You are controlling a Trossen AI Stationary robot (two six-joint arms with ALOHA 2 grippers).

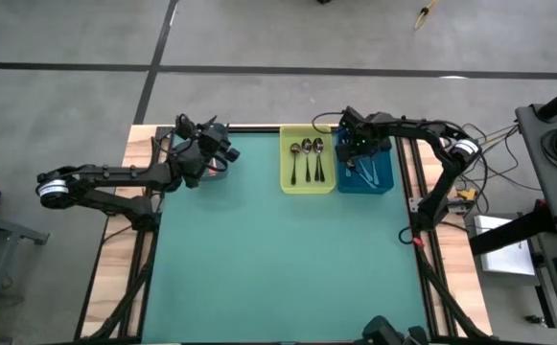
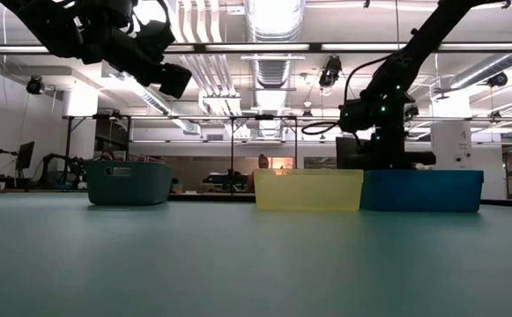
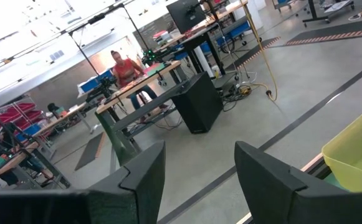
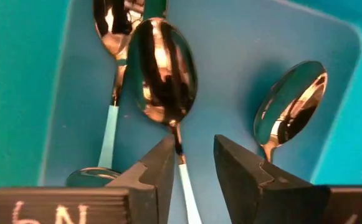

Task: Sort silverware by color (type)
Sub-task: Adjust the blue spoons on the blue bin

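Our right end effector (image 4: 190, 165) hangs over the blue bin (image 1: 379, 179), its fingers narrowly parted around a pale-blue-handled spoon (image 4: 165, 78) lying with its matching spoons, likely about to be gripped. Black-handled spoons (image 1: 307, 158) sit in the yellow bin (image 1: 288, 182) at its 9 o'clock. Bin walls crowd us; up is free. Our left end effector (image 3: 196, 177) waits wide open above the grey bin (image 2: 128, 182).

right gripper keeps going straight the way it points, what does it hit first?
Probably the pale-blue-handled spoon lying between the right gripper's parted fingers, then the blue bin floor; depth is unclear.
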